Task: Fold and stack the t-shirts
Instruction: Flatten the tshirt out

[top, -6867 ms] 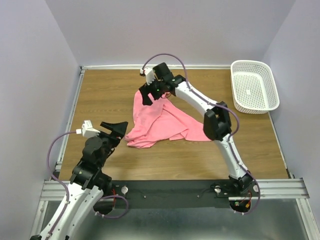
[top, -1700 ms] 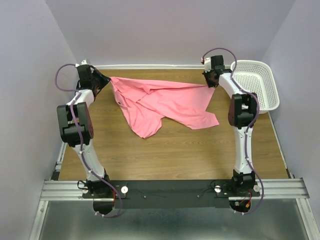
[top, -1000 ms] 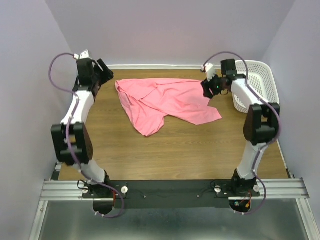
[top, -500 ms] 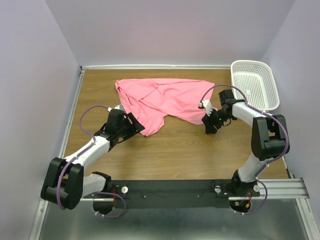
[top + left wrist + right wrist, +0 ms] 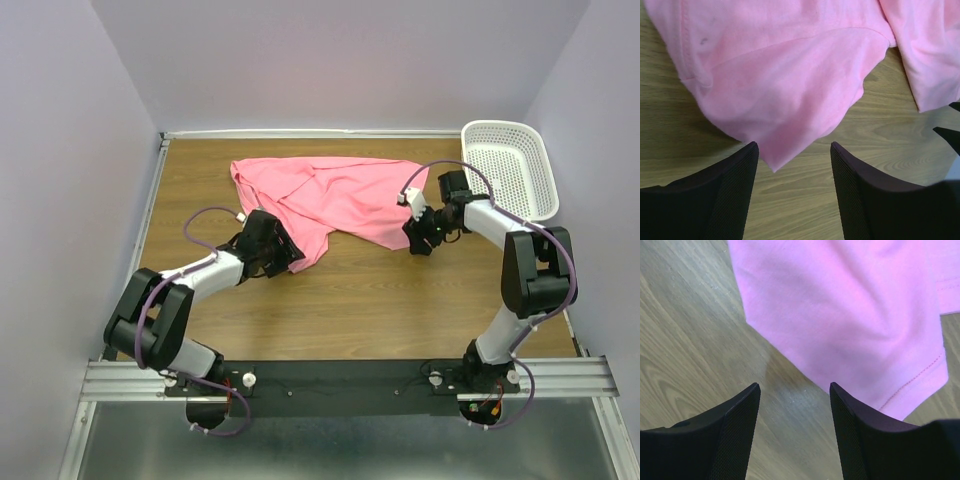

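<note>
We see one salmon-pink t-shirt (image 5: 335, 195) lying spread but rumpled across the far half of the tabletop (image 5: 350, 300). A pointed flap reaches toward the near left and a squarer, hemmed corner toward the right. The white basket (image 5: 508, 172) sits in the far right corner, apart from the cloth.

Our left tool (image 5: 794, 147) hovers low at the pointed flap. Its jaws stand wide, one on either side of the flap's tip, and grip nothing. Our right tool (image 5: 794, 386) is just as wide and also holds nothing. It sits mostly over bare wood at the shirt's near-right edge, with the stitched hem corner a little off to one side.

We judge the two arms are set at opposite near corners so that each can pinch an edge and draw the shirt flat. The cloth overlaps itself along the middle, so a fold made now would come out crooked. No fold is made yet and no stack begun. The left side looks ready to close. The right would need to shift onto the cloth first, or it will nip only wood.
</note>
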Controlling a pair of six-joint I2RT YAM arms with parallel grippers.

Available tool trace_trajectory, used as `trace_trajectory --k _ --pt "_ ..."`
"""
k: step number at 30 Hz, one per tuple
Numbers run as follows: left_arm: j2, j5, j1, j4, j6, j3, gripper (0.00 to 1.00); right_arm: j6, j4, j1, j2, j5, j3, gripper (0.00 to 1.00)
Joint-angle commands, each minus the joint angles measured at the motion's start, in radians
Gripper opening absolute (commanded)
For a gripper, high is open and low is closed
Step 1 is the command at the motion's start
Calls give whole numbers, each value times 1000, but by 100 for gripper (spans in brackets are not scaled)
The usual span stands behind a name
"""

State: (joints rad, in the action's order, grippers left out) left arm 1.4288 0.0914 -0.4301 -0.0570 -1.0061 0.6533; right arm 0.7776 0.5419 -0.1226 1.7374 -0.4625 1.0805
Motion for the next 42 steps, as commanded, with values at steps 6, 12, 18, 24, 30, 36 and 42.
trace_trajectory --k 6,12,18,24,30,36,42 --pt "122 -38 -30 -15 14 46 39 116 -5 1 -1 -37 19 66" --pt "170 33 -35 -4 109 72 8 150 4 -3 69 5 74 65" --pt "10 -42 -33 -124 135 62 0 146 10 -9 123 62 69 44" --pt "-322 -21 42 -274 130 8 0 169 26 -11 16 151 -31 1" --pt "-546 65 197 -436 142 8 0 259 168 0 -183 240 -186 1" --pt "-680 83 300 -576 204 60 0 334 329 17 -444 301 -300 1" --pt "-712 195 315 -621 265 74 0 403 489 17 -562 254 -307 1"
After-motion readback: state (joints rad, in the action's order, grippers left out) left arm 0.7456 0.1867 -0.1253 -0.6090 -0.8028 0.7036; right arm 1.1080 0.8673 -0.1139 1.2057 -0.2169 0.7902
